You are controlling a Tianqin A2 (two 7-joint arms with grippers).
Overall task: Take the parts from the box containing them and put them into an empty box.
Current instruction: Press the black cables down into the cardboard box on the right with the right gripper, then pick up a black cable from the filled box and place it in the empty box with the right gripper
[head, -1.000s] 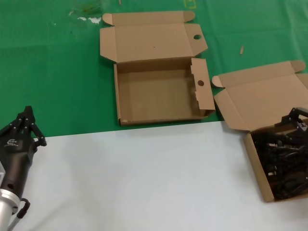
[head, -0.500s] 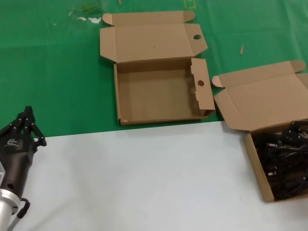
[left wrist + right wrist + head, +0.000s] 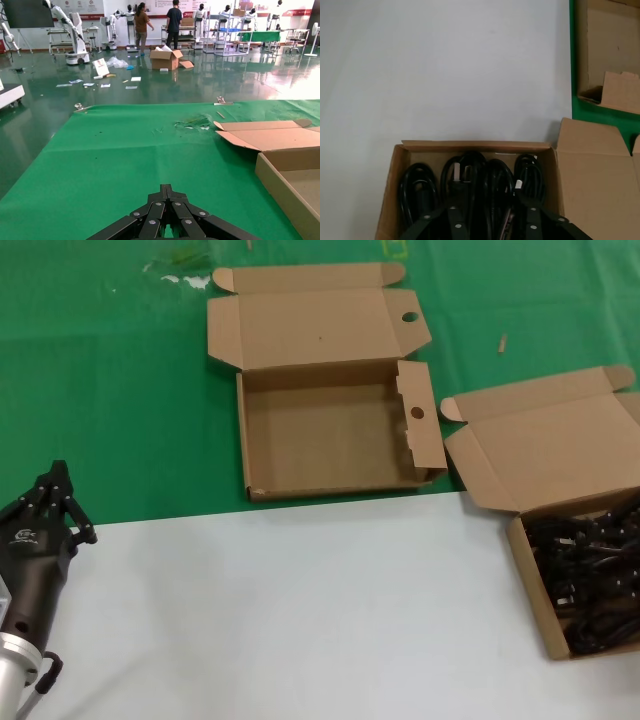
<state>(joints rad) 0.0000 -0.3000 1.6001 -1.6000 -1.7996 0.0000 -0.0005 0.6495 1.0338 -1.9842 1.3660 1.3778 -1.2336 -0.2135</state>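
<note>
Two boxes lie open on the green cloth (image 3: 120,390): the left gripper (image 3: 52,502), jaws closed on nothing, hovers over the grey table's (image 3: 300,610) left edge, well clear of the empty box (image 3: 330,440). Farther right, the cords (image 3: 595,580) fill the other box (image 3: 530,585) at the table's right edge, where the right gripper (image 3: 490,220) is closing among them.

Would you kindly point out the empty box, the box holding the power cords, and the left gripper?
empty box (image 3: 330,440), head view, bare floor inside.
box holding the power cords (image 3: 527,565), head view, left wall.
left gripper (image 3: 55,483), head view, fingertips.
</note>
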